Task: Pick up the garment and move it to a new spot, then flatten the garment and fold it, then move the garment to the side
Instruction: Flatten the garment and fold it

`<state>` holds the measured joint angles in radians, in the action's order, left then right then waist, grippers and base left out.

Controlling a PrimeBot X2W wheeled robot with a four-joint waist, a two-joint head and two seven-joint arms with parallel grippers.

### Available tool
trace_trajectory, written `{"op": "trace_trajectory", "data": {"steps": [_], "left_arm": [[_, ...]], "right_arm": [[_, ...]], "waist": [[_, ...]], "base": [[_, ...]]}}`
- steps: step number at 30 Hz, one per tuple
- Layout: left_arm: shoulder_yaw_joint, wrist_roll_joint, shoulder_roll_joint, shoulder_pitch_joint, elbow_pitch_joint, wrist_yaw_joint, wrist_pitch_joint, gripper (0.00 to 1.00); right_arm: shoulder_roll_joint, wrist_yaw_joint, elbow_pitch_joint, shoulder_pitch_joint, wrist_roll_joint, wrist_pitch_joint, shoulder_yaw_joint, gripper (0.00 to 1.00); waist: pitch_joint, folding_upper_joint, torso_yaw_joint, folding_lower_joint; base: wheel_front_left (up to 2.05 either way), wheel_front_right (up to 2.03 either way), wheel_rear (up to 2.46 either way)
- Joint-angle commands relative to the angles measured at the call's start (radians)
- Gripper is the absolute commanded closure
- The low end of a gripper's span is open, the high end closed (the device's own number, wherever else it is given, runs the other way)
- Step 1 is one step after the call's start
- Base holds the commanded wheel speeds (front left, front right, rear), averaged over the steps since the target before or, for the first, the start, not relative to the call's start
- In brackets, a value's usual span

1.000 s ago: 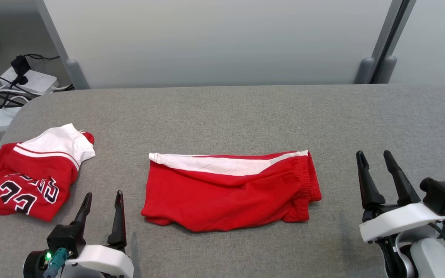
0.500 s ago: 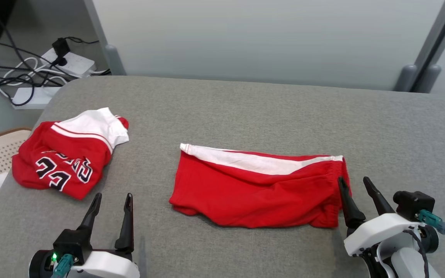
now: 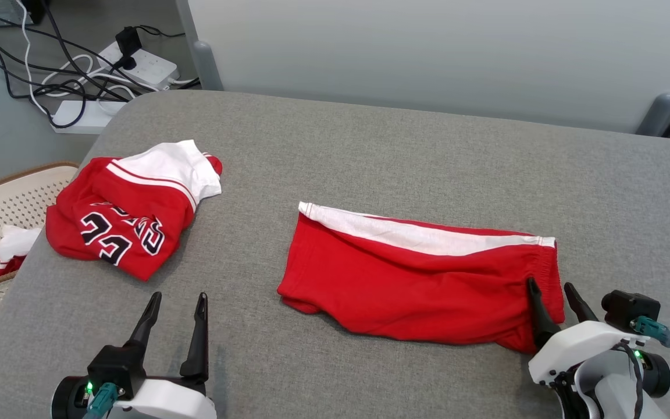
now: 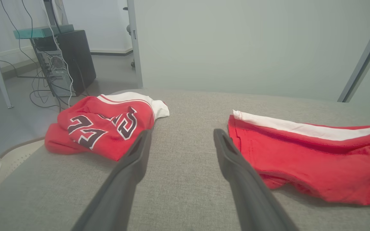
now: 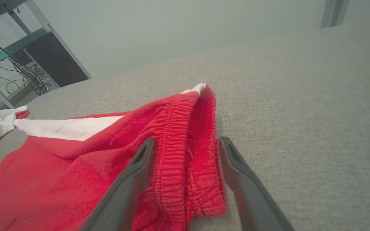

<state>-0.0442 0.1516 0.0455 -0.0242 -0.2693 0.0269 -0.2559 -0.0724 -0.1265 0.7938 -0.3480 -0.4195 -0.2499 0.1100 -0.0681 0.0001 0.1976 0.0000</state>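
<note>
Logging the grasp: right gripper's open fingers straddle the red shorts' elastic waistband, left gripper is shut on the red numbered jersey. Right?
No: the left gripper is open over bare grey fabric beside the red numbered jersey, per the left wrist view. The right gripper does straddle the red shorts' waistband.

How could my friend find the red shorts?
Look at the big grey table. The shorts lie near its middle, elastic waist inside the open right pincer. Unlike the crumpled jersey at the left, they have no numbers, just one white stripe.
</note>
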Motion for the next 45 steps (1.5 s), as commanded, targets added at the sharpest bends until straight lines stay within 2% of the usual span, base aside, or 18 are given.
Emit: {"op": "trace_trajectory", "data": {"steps": [1,5,9,16,25,26,29,30,40,45], "left_arm": [[0.029,0.005,0.005,-0.036,0.021,0.002,-0.006,0.00],[0.021,0.010,0.005,-0.052,0.018,-0.001,-0.006,0.00],[0.015,0.014,0.005,-0.064,0.019,-0.001,-0.006,0.00],[0.008,0.021,0.005,-0.075,0.016,-0.001,-0.006,0.00],[0.002,0.026,0.005,-0.081,0.013,0.001,-0.006,0.00],[0.001,0.027,0.005,-0.082,0.014,0.001,-0.006,0.00],[-0.001,0.030,0.005,-0.083,0.015,0.001,-0.006,0.00],[-0.002,0.031,0.005,-0.084,0.016,0.001,-0.006,0.00],[-0.005,0.045,0.005,-0.076,0.029,-0.006,-0.006,0.00],[-0.010,0.051,0.005,-0.079,0.032,-0.007,-0.006,0.00]], "right_arm": [[0.005,-0.004,-0.004,-0.035,0.010,-0.012,0.017,0.00],[0.015,-0.004,0.059,-0.053,-0.019,-0.012,-0.002,0.00],[0.020,-0.004,0.107,-0.066,-0.113,0.001,0.013,0.00],[0.022,-0.004,0.065,-0.060,-0.327,0.044,0.146,0.00],[0.018,-0.004,0.052,-0.064,-0.461,0.091,0.243,0.00],[0.017,-0.004,0.051,-0.066,-0.471,0.095,0.254,0.05],[0.012,-0.004,0.047,-0.075,-0.505,0.086,0.269,0.92],[0.008,-0.004,0.047,-0.078,-0.512,0.079,0.274,1.00],[-0.074,-0.004,0.006,-0.084,-0.576,0.009,0.261,1.00],[-0.147,-0.004,-0.034,-0.081,-0.577,-0.002,0.271,1.00]], "waist": [[-0.007,-0.0001,-0.006,0.0000],[-0.022,-0.0001,-0.019,0.0000],[-0.034,-0.0001,-0.021,0.0000],[-0.049,-0.0001,-0.008,0.0000],[-0.055,-0.0001,0.014,0.0000],[-0.056,-0.0001,0.017,0.0000],[-0.057,-0.0001,0.021,0.0000],[-0.058,-0.0001,0.022,0.0000],[-0.054,-0.0001,-0.011,0.0000],[-0.049,-0.0001,-0.046,0.0000]], "base": [[0.00,0.00,0.00],[0.00,0.00,0.00],[0.00,0.00,0.00],[0.00,0.00,0.00],[0.00,0.00,0.00],[0.00,0.00,0.00],[0.00,0.00,0.00],[0.00,0.00,0.00],[0.00,0.00,0.00],[0.00,0.00,0.00]]}}
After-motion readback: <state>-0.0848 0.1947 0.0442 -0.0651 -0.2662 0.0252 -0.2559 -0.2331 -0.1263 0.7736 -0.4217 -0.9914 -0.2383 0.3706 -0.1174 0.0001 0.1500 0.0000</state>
